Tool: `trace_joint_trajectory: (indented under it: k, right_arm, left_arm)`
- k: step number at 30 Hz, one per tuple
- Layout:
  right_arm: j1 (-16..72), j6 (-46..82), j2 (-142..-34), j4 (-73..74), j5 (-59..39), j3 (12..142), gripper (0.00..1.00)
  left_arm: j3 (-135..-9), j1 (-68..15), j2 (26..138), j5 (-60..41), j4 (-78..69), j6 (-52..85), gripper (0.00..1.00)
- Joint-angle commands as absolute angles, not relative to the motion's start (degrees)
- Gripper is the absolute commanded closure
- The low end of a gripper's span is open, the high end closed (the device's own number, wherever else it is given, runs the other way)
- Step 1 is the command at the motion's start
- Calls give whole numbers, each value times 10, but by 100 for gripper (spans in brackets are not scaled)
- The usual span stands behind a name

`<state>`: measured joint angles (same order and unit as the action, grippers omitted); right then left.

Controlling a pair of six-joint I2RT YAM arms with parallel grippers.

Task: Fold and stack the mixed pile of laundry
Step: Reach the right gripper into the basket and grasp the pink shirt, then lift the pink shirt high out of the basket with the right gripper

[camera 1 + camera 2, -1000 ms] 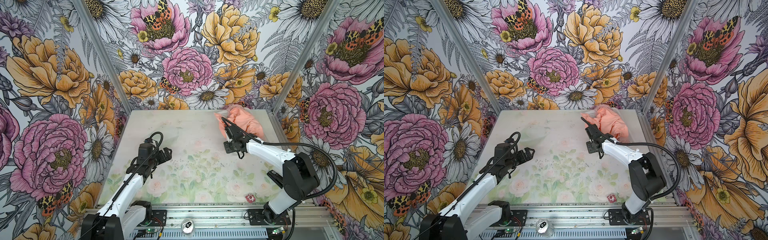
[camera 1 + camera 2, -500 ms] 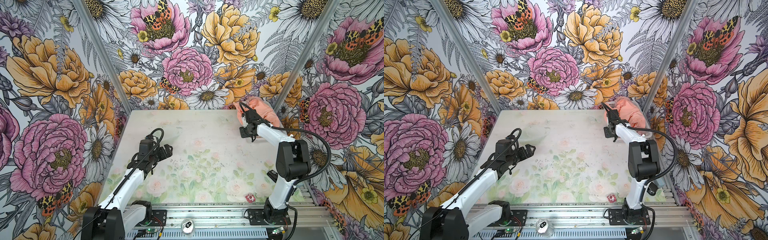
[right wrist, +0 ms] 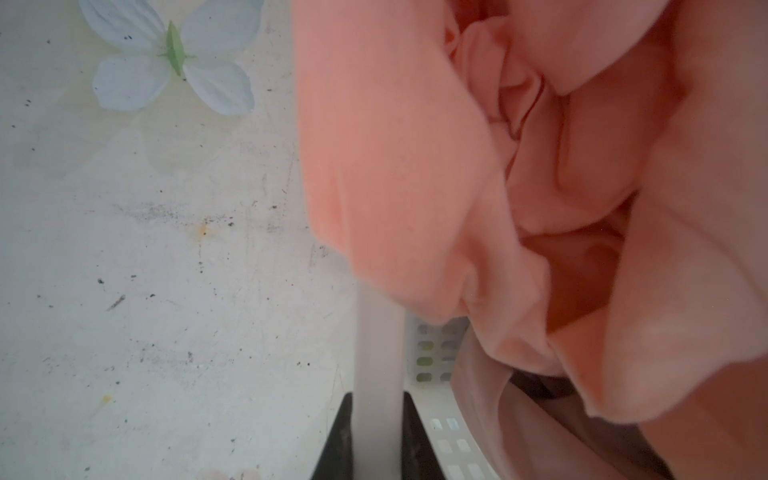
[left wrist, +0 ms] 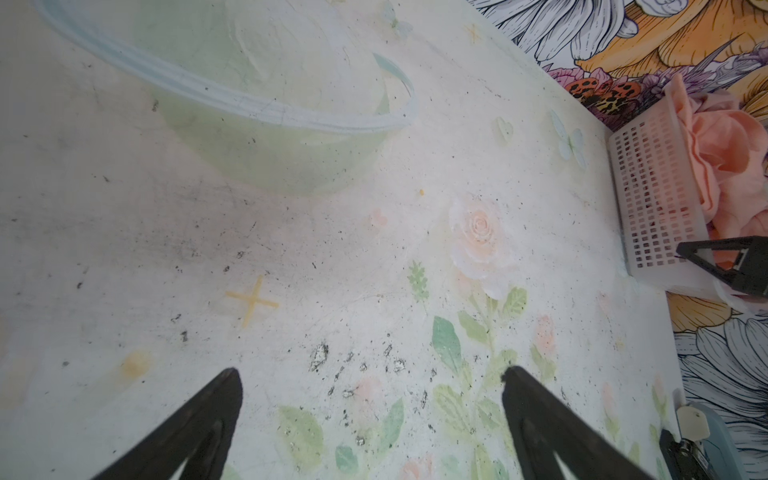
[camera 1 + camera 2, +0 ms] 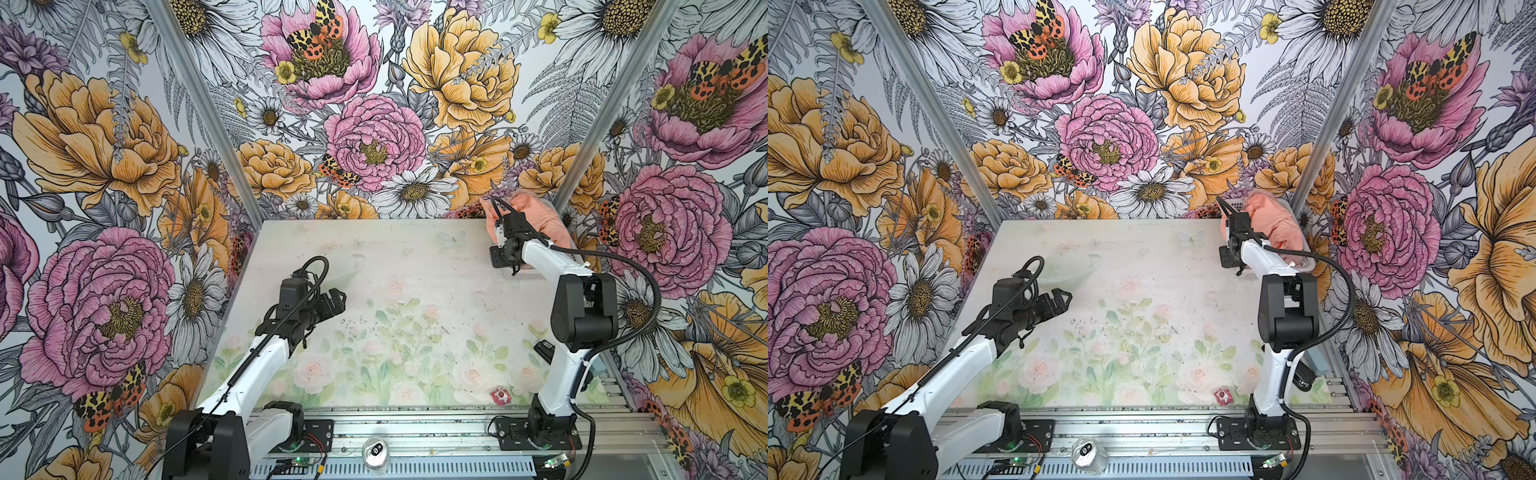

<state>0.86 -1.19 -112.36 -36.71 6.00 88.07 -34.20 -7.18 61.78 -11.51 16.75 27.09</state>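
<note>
The mixed laundry pile [image 5: 1273,222] sits heaped in the white perforated basket [image 4: 652,187] at the upper right of the table [image 5: 415,270] in both top views. Its peach-orange T-shirt [image 5: 536,220] bulges over the rim, and a dusty-pink garment [image 3: 482,399] is tucked low beneath it. The right jaws are clenched on the basket's rim, with the white plastic strip pinched between them in the right wrist view, while the left jaws stand released and wide apart above the table, left of centre in both top views.

No readable text or labels, apparently, anywhere.
</note>
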Motion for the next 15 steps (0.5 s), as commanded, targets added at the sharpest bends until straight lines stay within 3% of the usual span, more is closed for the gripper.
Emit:
trace_joint_trajectory:
  k: [1, 12, 15]
  right_arm:
    - [2, -8, -1139, -391, 53, 900, 84]
    - [-36, 65, -1028, -443, 15, 997, 21]
    - [-71, 93, -1047, -444, 27, 1037, 11]
  left_arm:
    - [-359, -76, 620, -125, 171, 267, 1]
    - [-352, -83, 608, -119, 171, 279, 1]
    - [-346, -88, 607, -117, 162, 284, 1]
